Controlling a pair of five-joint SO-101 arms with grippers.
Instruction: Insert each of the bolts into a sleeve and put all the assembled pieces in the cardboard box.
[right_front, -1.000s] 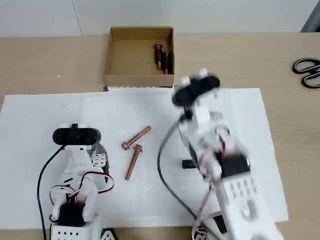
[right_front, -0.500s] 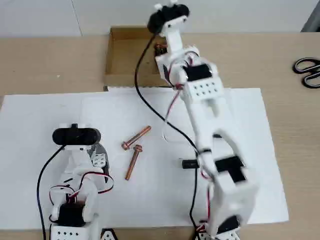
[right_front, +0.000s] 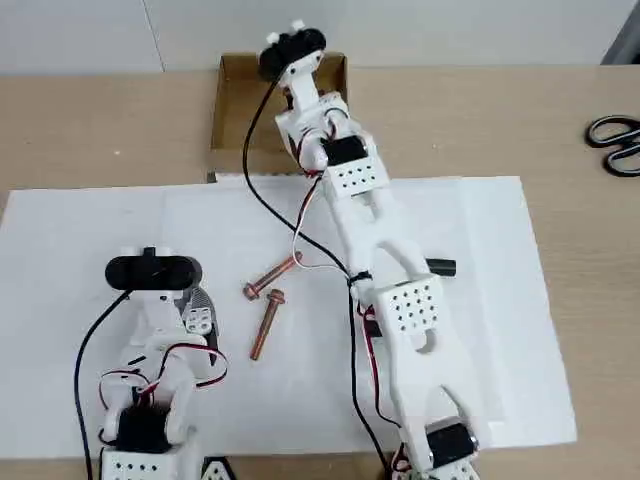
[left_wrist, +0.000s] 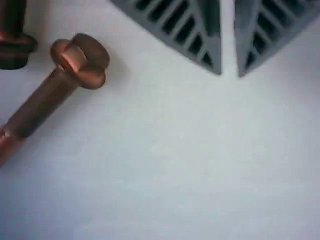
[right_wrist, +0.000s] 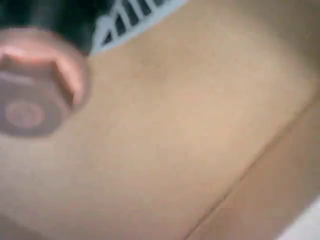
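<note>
A copper-coloured bolt in a black sleeve (right_wrist: 35, 85), blurred at close range, hangs over the floor of the brown open-topped cardboard box (right_front: 228, 110). It is clamped in the right gripper (right_wrist: 75, 35) beside one ribbed grey finger (right_wrist: 130, 17). The white right arm (right_front: 350, 185) lies stretched across the white paper sheet (right_front: 90, 230), its wrist above the box.

Two loose copper bolts lie on the sheet between the arms, heads just beside each other. One bolt (right_front: 273, 275) angles toward the box and the other bolt (right_front: 266, 322) points at the near edge. One black cylindrical sleeve (right_front: 440, 266) lies alone just outside the right arm. A second dark piece (right_front: 368, 322) is partly hidden at that arm's inner side.

The left gripper (left_wrist: 229, 70) sits low over the paper near the bolt heads, its fingers drawn nearly together with a slim gap and nothing between them.

The box's near wall meets the sheet's far edge, and a broad band of sheet separates it from the bolts. One pair of black-handled scissors (right_front: 612, 130) lies well apart at the wooden table's (right_front: 100, 120) right edge.
</note>
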